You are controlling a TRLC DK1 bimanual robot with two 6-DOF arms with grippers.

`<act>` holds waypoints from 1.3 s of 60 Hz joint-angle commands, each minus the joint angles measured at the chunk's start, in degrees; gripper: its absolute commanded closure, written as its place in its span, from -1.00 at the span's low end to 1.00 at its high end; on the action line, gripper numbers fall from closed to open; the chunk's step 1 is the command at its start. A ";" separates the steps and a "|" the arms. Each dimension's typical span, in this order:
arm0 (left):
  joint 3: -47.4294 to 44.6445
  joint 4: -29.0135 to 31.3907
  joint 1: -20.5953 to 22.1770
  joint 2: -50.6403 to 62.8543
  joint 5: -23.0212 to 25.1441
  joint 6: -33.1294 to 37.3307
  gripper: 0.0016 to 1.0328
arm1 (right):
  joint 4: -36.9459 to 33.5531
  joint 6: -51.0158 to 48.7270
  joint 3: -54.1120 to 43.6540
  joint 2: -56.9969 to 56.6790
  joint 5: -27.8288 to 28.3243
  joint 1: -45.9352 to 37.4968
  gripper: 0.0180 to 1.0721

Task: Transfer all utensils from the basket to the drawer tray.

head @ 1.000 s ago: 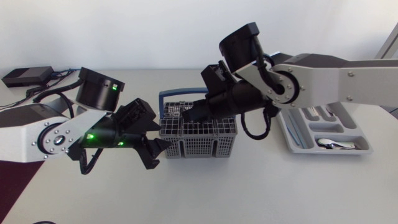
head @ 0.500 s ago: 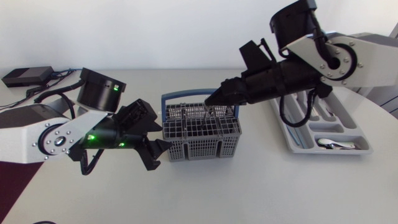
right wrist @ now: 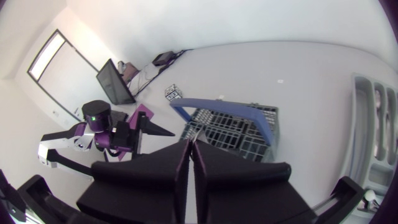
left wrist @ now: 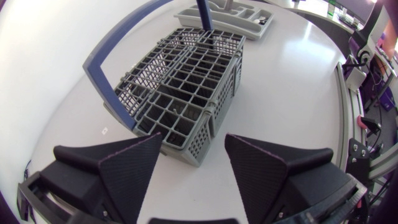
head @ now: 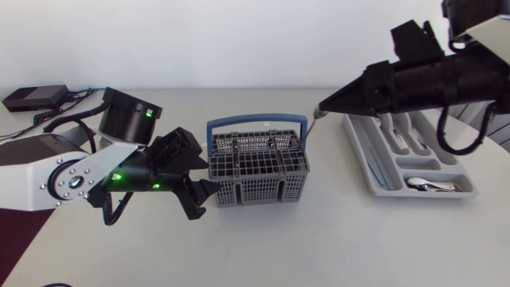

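Utensil point(head: 315, 123) clamped in right hand point(head: 325, 104), between basket point(head: 255, 188) and tray point(head: 362, 163)

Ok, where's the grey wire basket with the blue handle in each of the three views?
Head view: grey wire basket at mid-table, beside the left gripper.
Left wrist view: just ahead of the open fingers.
Right wrist view: on the table beyond the right gripper.
Shared landmark: the grey drawer tray, on the basket's far side from the left arm.
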State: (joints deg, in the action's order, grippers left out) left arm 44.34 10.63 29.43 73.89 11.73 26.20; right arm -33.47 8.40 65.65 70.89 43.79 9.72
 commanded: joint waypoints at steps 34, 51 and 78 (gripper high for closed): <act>-1.62 2.73 -0.07 -3.93 0.05 -0.09 -0.38 | -7.40 -33.45 -8.25 -0.40 -20.41 -31.60 0.89; -0.66 3.43 -0.07 -3.93 -0.48 -0.80 -0.38 | 7.37 -41.54 -13.62 8.30 -30.61 -38.72 0.88; -1.27 4.40 -0.78 -5.33 -0.65 -0.80 -0.38 | 21.34 -44.44 -17.48 19.72 -39.22 -38.81 0.82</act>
State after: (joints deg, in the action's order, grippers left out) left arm 43.94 14.55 29.26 69.41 11.51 25.96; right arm -13.15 -34.81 49.84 88.90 5.56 -28.99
